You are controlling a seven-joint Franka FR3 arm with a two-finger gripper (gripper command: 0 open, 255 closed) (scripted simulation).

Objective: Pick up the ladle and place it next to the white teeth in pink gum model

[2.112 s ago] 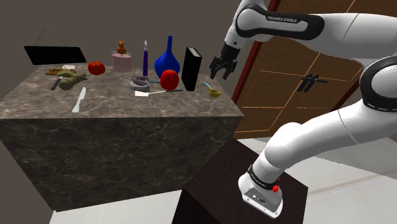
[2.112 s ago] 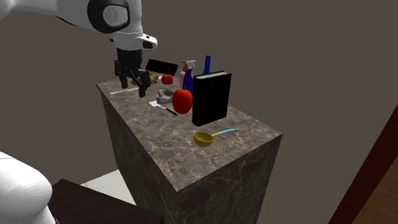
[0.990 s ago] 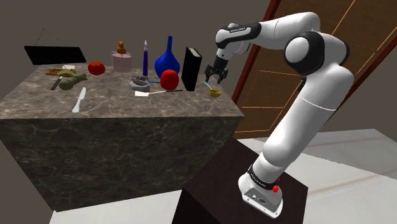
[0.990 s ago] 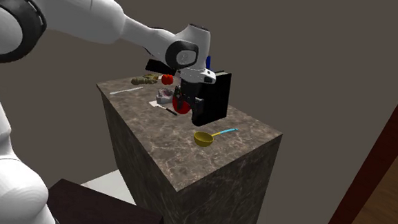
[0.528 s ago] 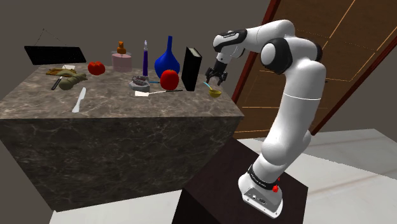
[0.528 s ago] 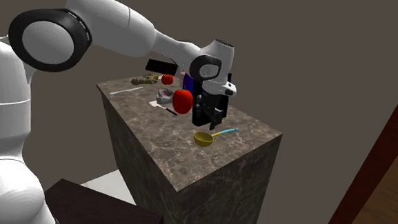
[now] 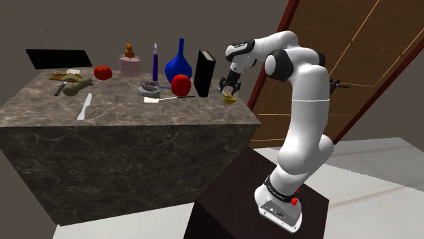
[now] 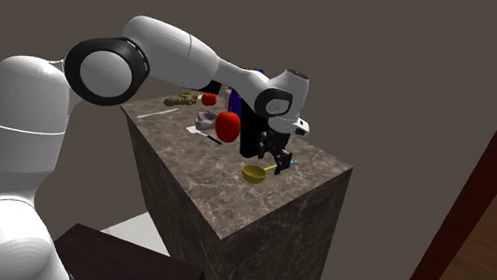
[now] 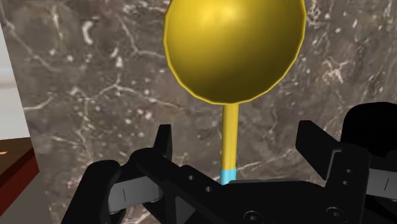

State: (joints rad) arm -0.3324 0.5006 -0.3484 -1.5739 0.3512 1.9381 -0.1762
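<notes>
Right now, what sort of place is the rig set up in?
Probably a home kitchen, though that is a guess. A dark, stone-patterned counter carries a yellow ladle, a white knife and red fruit, and a panelled wooden door stands beyond it.

All 3 views are lit softly and rather dimly, with crisp edges near and far. In the shoulder view the white arm (image 7: 309, 88) is the brightest surface, greying along its underside, and the pale floor (image 7: 380, 197) is nearly as bright. The counter (image 7: 122, 108) catches even light on top, while its front face falls much darker. In the wrist view the ladle (image 9: 234, 48) bowl carries a broad soft sheen, darkening toward its rim.
</notes>
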